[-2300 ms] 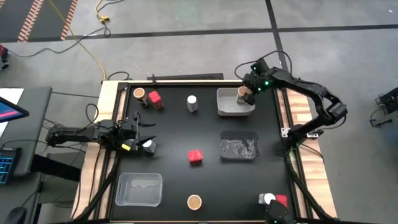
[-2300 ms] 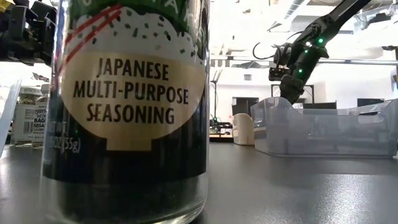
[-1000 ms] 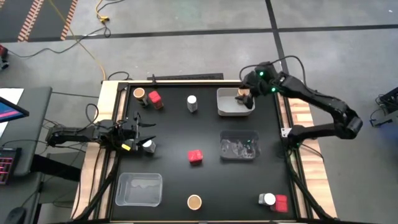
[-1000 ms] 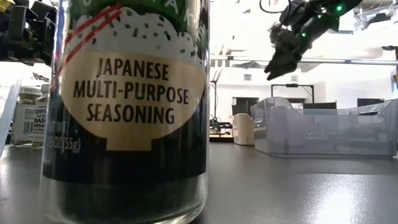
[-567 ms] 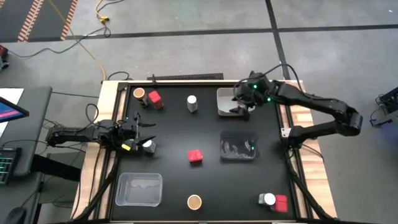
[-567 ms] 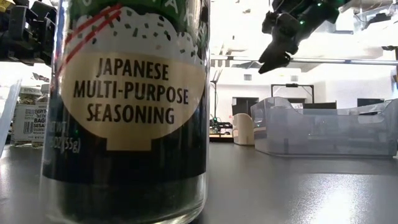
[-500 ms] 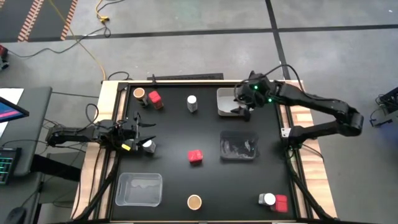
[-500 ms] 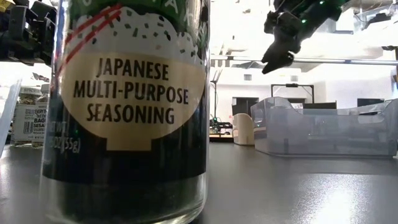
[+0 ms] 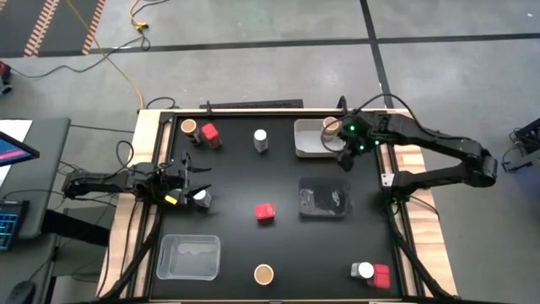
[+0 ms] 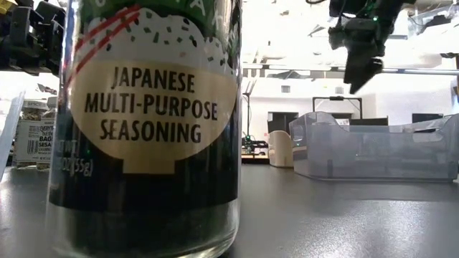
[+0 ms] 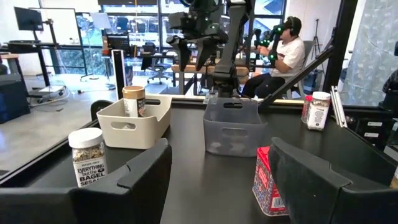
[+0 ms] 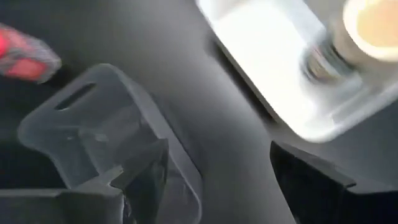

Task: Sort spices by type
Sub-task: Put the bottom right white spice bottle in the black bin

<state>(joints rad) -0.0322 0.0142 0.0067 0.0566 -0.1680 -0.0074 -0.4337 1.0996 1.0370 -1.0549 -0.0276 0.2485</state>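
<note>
Sorting looks barely begun: from above, one cork-topped jar stands in the white tray at the far right, while other spices lie scattered over the bench. The right claw hangs empty just beside that tray. From the left wrist, the left claw waits spread, up off the bench by the near red box.

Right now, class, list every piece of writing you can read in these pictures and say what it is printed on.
"JAPANESE MULTI-PURPOSE SEASONING": label of the big jar close to the low camera.
"EVERYTHING", then "BAGEL": white-lidded jar in the left wrist view; its middle line is too small.
"BAGEL" and "SESAME": partly legible on the small jar behind.
Red box print: too small to read.
</note>
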